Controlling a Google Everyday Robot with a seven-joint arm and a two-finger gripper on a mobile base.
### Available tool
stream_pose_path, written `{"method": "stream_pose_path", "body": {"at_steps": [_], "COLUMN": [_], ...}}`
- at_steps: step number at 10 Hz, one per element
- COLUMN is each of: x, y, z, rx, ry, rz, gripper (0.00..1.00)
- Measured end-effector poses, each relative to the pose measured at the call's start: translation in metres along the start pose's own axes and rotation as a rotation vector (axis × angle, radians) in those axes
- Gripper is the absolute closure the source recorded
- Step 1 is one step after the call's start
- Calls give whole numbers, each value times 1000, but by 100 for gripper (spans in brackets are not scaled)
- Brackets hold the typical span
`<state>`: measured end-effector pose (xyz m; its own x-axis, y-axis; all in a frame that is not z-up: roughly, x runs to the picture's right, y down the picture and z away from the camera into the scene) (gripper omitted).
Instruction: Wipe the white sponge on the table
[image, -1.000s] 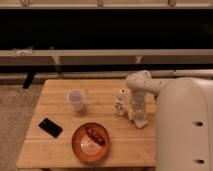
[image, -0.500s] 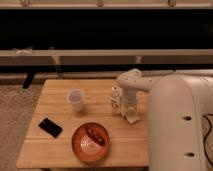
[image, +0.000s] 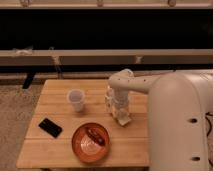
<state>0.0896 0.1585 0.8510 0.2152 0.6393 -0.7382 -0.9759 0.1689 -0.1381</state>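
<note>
Front edge of the table (image: 55, 107): an orange plate (image: 81, 148) is sitting there, about mid-width, with a dark brown bit of food (image: 96, 136) lying on it.

A black phone (image: 50, 127) is lying flat just beyond it, toward the left edge as seen, turned at an angle and apart from the plate.

Mid-depth, right of centre: the gripper (image: 121, 116) is pointing straight down at the tabletop. Its fingers are pressed together and are pinching the white sponge (image: 124, 120) at the tip. The sponge is sitting on the wood, between the plate and the right edge, not touching the plate.

The white arm (image: 127, 82) is reaching in from the right and bending down over that spot. The bulky white robot body (image: 180, 125) is covering the table's right edge and near right corner.

A translucent plastic cup (image: 76, 99) is standing upright left of the gripper, slightly farther back and well apart from it.

Past the far edge, a pale ledge (image: 75, 56) is running across a dark wall.
</note>
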Motion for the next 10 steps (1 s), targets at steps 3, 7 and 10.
{"method": "stream_pose_path", "body": {"at_steps": [3,7,10], "x": [32,50,53], "y": [3,-18,-34], "z": [6,12,11], "rx": [-11,-1,6], "ry": [31,54,50], "rz": [38,81,122], "gripper": [100,100,100]}}
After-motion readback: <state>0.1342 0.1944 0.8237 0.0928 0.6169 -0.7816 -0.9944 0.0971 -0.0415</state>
